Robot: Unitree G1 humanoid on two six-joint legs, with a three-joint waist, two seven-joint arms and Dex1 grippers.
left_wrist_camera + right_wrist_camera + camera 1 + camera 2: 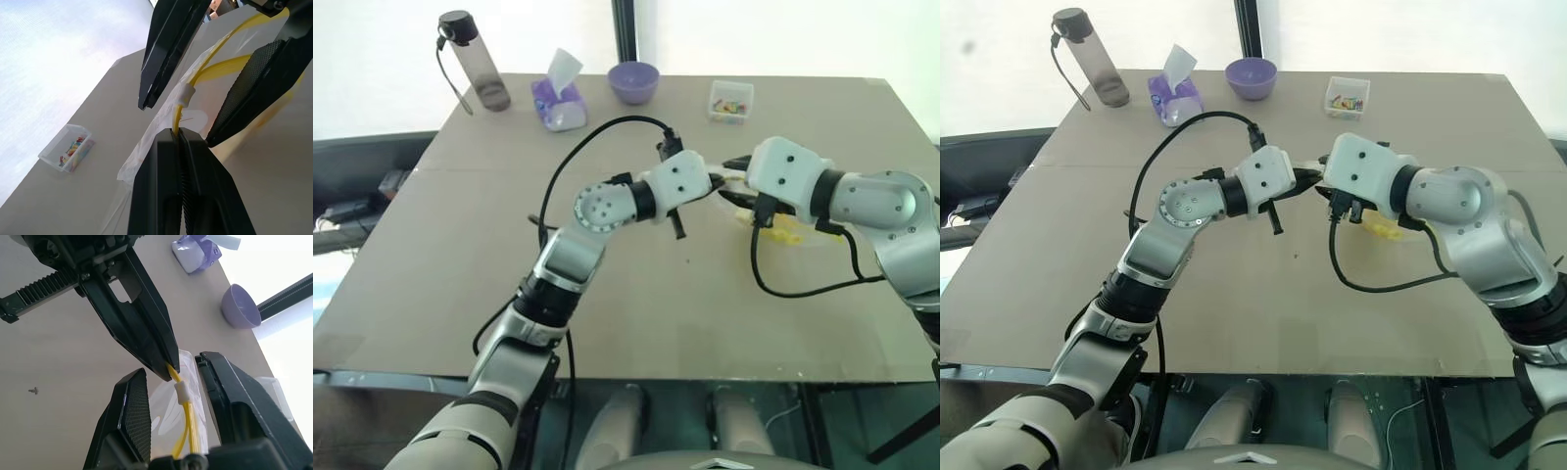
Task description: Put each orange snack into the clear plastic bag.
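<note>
No brand, label or legible writing appears on anything. Above the middle of the brown table [636, 313], the left hand [180, 134] has its black fingers pressed together, pinching the yellow seal strip of the clear plastic bag [164, 127] beside its small white slider. The right hand [171, 382] stands with its fingers spread on either side of that same strip and slider, one ribbed pad on each flank, not visibly closed on it. In the head views the two hands meet tip to tip and the bag hangs behind the right wrist, where a yellow patch shows through the plastic; whether that is an orange snack cannot be told. The wrist views give the pinch plainly, which the head views hide behind the white casings. Along the far edge of the table stand a smoky water bottle [476, 61], a purple tissue pack [559, 96], a purple bowl [633, 81] and a small clear box [731, 101] of multicoloured bits.
</note>
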